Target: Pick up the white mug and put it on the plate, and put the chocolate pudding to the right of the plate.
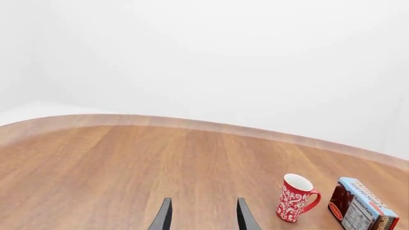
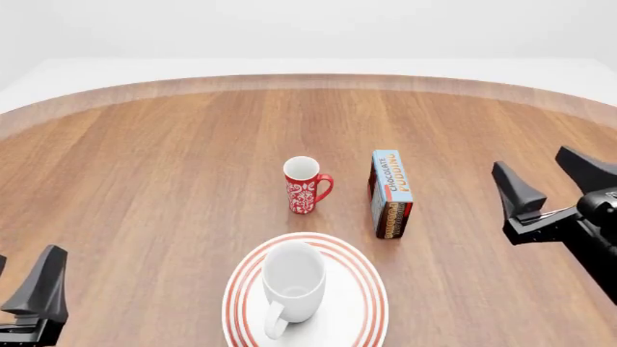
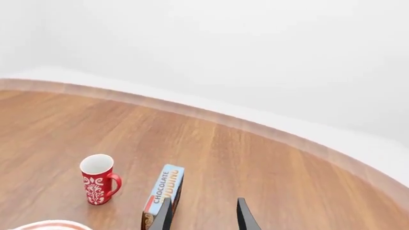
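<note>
Front view: the white mug stands on the plate; the chocolate pudding lies beyond its right rim, beside a red mug. My right gripper and left gripper hang wide, empty.

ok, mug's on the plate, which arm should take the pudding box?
Right. The pudding box lies right of center, nearer the right gripper, whose open jaws already face it. The left gripper sits far off, left of the plate.
</note>
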`<action>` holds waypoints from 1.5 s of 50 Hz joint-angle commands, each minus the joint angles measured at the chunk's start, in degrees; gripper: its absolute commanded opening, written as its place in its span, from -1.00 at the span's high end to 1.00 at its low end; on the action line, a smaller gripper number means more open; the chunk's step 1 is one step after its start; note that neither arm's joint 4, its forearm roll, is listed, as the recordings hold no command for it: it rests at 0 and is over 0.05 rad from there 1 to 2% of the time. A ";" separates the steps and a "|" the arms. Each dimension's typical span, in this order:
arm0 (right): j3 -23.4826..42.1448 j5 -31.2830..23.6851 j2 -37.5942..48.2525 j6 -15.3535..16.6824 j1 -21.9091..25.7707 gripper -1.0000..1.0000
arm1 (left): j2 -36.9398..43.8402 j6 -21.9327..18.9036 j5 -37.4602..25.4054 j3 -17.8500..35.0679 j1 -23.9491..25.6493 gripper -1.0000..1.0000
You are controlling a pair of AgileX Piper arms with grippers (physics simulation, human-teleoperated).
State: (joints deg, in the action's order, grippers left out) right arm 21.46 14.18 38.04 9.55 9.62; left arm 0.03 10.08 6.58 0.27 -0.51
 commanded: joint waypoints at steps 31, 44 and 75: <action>8.89 0.89 14.07 2.44 2.55 -1.00 | 0.00 0.26 0.09 -0.06 0.00 -1.00; 11.35 0.02 17.27 2.57 3.50 -1.00 | 0.00 0.48 0.10 -0.07 0.09 -1.00; 17.37 -1.36 25.60 1.62 4.65 -1.00 | 0.00 1.12 0.09 -0.06 -0.01 -1.00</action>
State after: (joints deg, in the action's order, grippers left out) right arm 36.84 13.41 61.24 11.22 13.75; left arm 0.03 10.98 6.64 0.21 -0.48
